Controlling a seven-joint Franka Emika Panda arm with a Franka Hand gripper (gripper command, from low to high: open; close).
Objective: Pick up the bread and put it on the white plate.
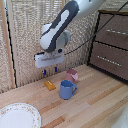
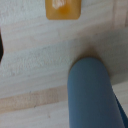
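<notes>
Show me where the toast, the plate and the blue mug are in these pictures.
toast (image 1: 49, 85): exterior view, middle of its top face.
plate (image 1: 29, 110): exterior view, patterned rim on the side nearer the mug.
blue mug (image 1: 66, 90): exterior view, outer wall of its body.

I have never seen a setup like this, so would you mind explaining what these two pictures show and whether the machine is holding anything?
The exterior view shows a robot arm from a camera off to the side. At its end is the clamp, a white box with two short blue-tipped fingers, hanging above the worktable and holding nothing. On the wooden top lie the toast, a small orange-brown block, a blue mug, a pink cup behind it, and the white crockery, a wide plate at the near edge. A dark drawer cabinet stands at the exterior view's right. The other picture comes from a camera on the wrist, looking down: it sees the toast and the mug close up.
</notes>
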